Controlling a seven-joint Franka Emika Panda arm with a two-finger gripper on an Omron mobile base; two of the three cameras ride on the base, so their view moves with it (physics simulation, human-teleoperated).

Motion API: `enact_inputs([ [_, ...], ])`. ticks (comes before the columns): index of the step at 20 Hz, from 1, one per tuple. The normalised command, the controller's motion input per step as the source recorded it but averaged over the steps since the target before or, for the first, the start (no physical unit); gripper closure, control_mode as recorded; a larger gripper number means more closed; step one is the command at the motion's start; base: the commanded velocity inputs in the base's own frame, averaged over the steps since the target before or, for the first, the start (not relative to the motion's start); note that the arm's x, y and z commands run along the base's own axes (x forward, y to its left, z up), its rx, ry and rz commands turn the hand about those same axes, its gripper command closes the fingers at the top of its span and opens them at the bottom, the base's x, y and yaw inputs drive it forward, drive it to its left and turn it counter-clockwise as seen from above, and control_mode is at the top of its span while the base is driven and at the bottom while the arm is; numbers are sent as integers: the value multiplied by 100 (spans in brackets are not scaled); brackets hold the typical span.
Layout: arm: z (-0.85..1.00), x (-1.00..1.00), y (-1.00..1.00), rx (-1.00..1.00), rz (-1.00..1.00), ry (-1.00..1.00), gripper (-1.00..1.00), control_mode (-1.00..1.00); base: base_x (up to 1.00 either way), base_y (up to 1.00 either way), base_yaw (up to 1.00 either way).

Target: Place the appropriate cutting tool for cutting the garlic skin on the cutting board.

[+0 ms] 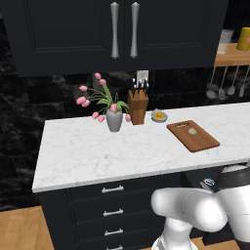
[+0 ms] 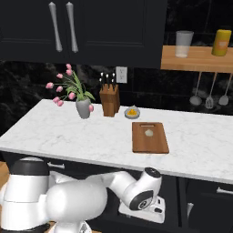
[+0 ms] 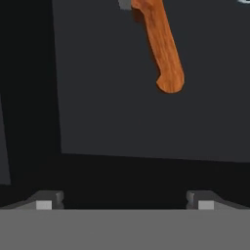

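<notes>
The cutting tool's reddish-orange handle (image 3: 163,46) lies on a dark flat surface at the top of the hand view, with a stub of grey blade at the top edge. My gripper (image 3: 124,200) is open, its tips wide apart and well short of the handle, with nothing between them. The cutting board (image 1: 202,140) (image 2: 152,143) lies flat on the white marble counter (image 1: 97,151). The garlic (image 1: 192,131) (image 2: 148,132) rests on the board. My arm (image 2: 136,191) bends down below the counter's front edge.
A wooden knife block (image 1: 138,105) (image 2: 109,101), a grey vase of pink tulips (image 1: 114,119) (image 2: 83,108) and a small dish with an orange piece (image 1: 159,115) (image 2: 132,111) stand at the counter's back. Dark drawers (image 1: 112,210) sit below, and ladles (image 2: 210,98) hang at right.
</notes>
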Motion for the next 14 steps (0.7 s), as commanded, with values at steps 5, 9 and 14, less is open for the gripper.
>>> enact_inputs([
  [5,0,35,0,0,0,0,-100,-100,0,0,0],
  [9,0,96,-2,0,0,-1,-100,-100,0,0,0],
  [14,0,59,-27,0,0,0,-100,-100,0,0,0],
])
